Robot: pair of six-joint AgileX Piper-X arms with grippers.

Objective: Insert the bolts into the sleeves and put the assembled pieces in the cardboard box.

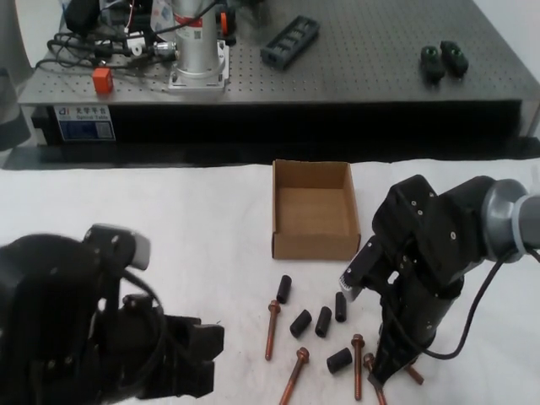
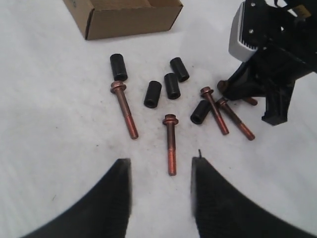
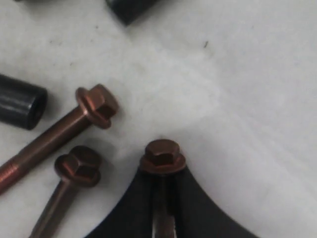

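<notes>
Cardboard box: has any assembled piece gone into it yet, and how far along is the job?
Done: nothing yet; the cardboard box holds no piece, and all five sleeves lie bare on the cloth. In hand: the right tool is shut on one bolt; the left tool is open, facing a loose bolt. Left: every insertion and every placing.

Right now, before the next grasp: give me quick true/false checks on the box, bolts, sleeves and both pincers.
1. The cardboard box is empty. True.
2. The right pincer is open above a sleeve. False: it is shut on a bolt, whose head sticks out past the fingertips.
3. The left pincer is open and holds nothing. True.
4. One sleeve has a bolt through it. False: the sleeves lie loose beside the bolts, none with a bolt in it.
</notes>
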